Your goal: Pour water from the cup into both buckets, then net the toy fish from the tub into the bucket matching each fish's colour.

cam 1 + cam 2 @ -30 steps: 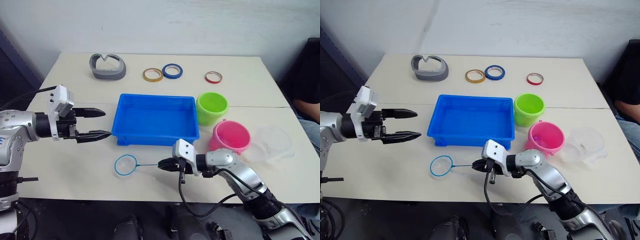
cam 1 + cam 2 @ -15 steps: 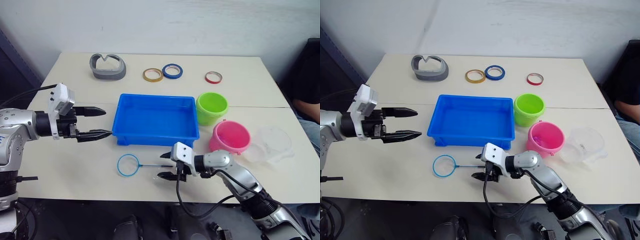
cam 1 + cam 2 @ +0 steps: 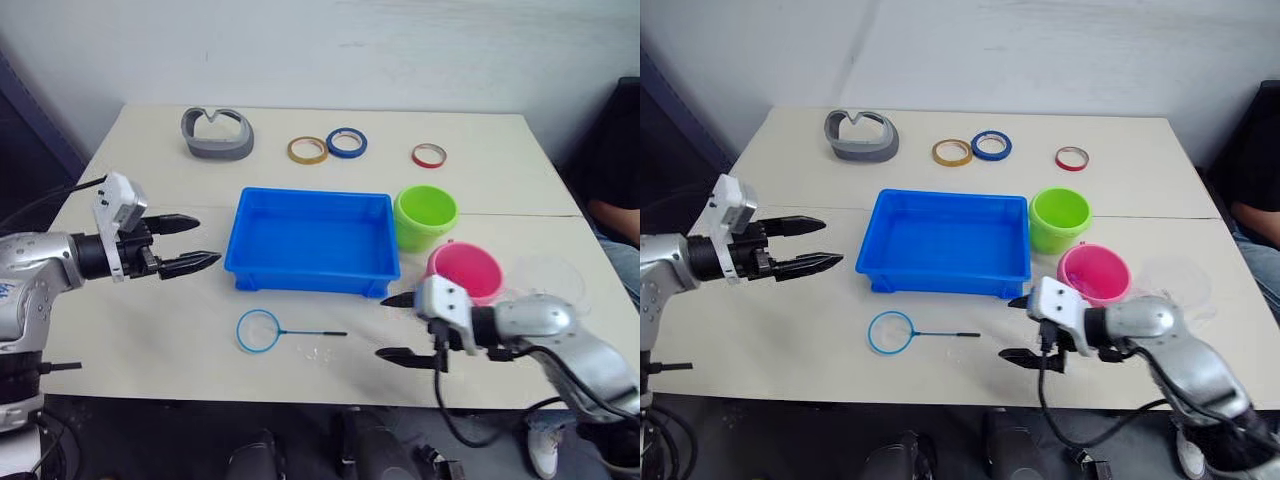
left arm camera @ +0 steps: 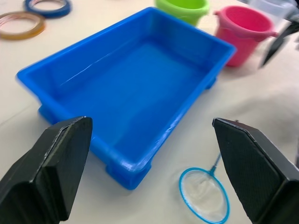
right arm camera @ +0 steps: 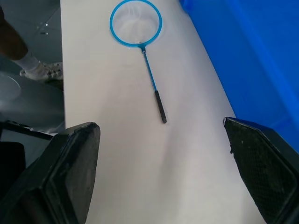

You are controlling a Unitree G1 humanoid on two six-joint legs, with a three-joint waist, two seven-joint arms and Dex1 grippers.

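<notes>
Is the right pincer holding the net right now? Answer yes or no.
No: the net lies flat on the table, apart from the open right pincer.

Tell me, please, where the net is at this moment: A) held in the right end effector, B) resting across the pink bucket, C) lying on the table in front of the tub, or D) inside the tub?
C: the net lies flat on the table just in front of the tub, apart from the open right end effector.
</notes>
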